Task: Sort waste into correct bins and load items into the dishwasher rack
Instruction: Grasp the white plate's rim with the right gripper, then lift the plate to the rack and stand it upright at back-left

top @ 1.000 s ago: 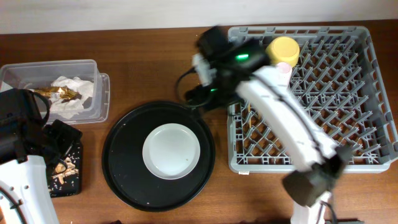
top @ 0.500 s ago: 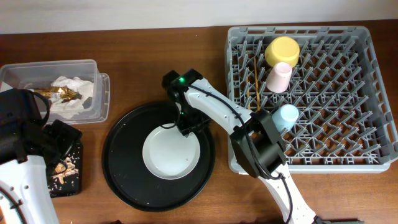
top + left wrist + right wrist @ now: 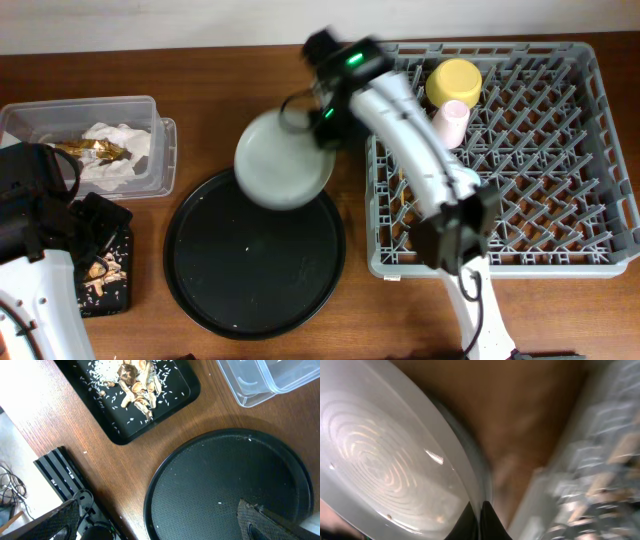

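My right gripper (image 3: 322, 135) is shut on the rim of the round grey-white plate (image 3: 280, 160), which hangs tilted above the table between the large round black tray (image 3: 255, 280) and the left edge of the dishwasher rack (image 3: 540, 150). In the right wrist view the gripper (image 3: 480, 516) pinches the plate (image 3: 380, 460) at its edge. A yellow bowl (image 3: 453, 80) and a pink cup (image 3: 447, 122) sit in the rack. My left gripper (image 3: 155, 510) stands open to the left of the round tray (image 3: 225, 485), holding nothing.
A clear tub (image 3: 80, 102) at the far left holds a white napkin (image 3: 112, 140) and a gold wrapper (image 3: 95, 150). A shallow black tray (image 3: 117, 435) carries food scraps (image 3: 135, 387) and crumbs. My right arm stretches across the rack's left half.
My right gripper closed on the plate's rim and lifted it off the round black tray, up and back toward the rack. The left arm has not moved.
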Controlling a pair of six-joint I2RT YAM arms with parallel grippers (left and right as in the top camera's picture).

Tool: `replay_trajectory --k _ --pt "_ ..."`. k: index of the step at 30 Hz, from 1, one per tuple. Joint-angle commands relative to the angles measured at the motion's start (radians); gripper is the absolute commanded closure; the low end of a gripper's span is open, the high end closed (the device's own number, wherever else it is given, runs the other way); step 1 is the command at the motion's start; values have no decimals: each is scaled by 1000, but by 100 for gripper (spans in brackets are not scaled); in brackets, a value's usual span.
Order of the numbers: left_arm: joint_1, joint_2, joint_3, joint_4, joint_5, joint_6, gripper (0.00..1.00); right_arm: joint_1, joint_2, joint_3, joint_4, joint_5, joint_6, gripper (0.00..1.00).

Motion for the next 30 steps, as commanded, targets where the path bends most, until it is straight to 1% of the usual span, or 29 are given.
replay_trajectory --k 1,3,4,6,8,10,12,17,24,26,27,28,30 --pt "7 -3 11 2 0 -6 1 -137 -59 219 -53 182 101 96" --pt "7 -3 11 2 0 -6 1 -208 -61 262 -53 298 153 96" --pt "7 -3 11 2 0 -6 1 -252 -60 261 -53 452 213 96" --pt "7 -3 11 2 0 -6 1 -277 -60 260 -49 646 270 96" --pt "7 -3 11 2 0 -6 1 -277 -58 253 -23 733 277 96" --pt "7 -3 11 2 0 -6 1 -271 -58 222 8 783 328 96" --pt "7 -3 11 2 0 -6 1 -263 -58 161 56 791 336 96" --pt "7 -3 11 2 0 -6 1 -222 -58 -84 198 796 336 96" --pt "7 -3 11 2 0 -6 1 -140 -58 -110 207 833 336 96" --pt "7 -3 11 2 0 -6 1 -140 -58 -109 198 823 336 96" --pt "7 -3 11 2 0 -6 1 -136 -58 -109 182 783 322 96" --pt "7 -3 11 2 0 -6 1 -129 -62 -109 176 734 288 85" --pt "7 -3 11 2 0 -6 1 -107 -89 -88 139 674 283 68"
